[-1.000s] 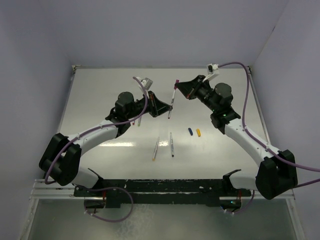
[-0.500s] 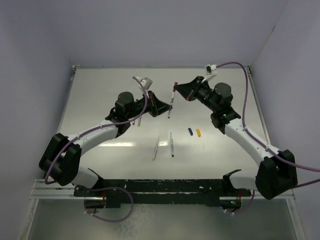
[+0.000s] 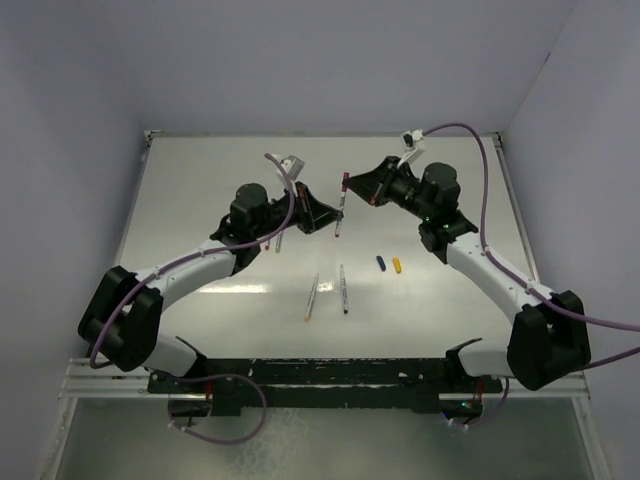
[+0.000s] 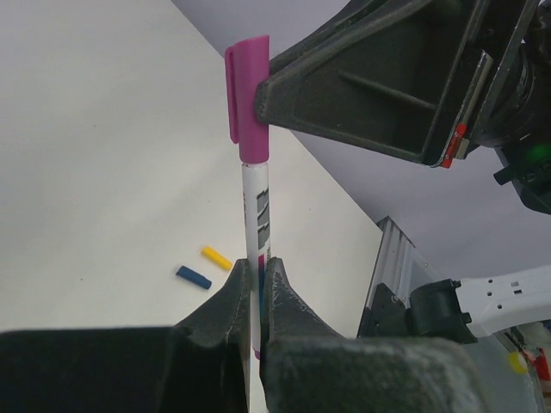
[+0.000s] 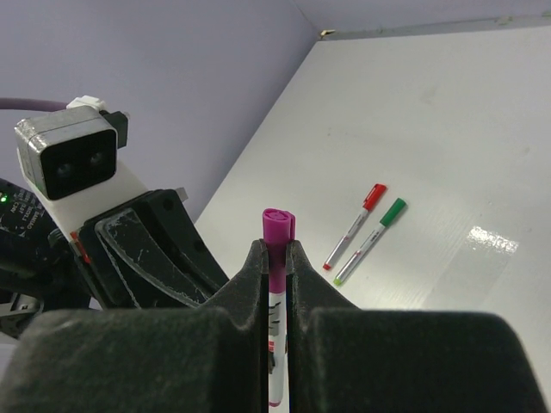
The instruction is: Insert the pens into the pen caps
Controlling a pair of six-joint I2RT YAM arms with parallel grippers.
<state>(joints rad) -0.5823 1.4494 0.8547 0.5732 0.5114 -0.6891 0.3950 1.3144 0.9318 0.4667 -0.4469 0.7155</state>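
shows left gripper (image 4: 258, 277) pinched tight on lower barrel of pen (image 4: 256, 211), held up off the counter (image 3: 200, 200). puts purple cap (image 4: 245, 99) on top end of that pen, squeezed between closed fingers of right gripper (image 5: 275, 258). lower middle, has two uncapped pens (image 3: 311, 298) lying side by side on counter, near but apart. further right, has blue cap (image 3: 381, 262) and yellow cap (image 3: 397, 265) just beside each other on counter.

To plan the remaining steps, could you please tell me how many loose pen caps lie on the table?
2: a blue cap and a yellow cap, lying side by side right of centre in the top view. Others may be hidden.
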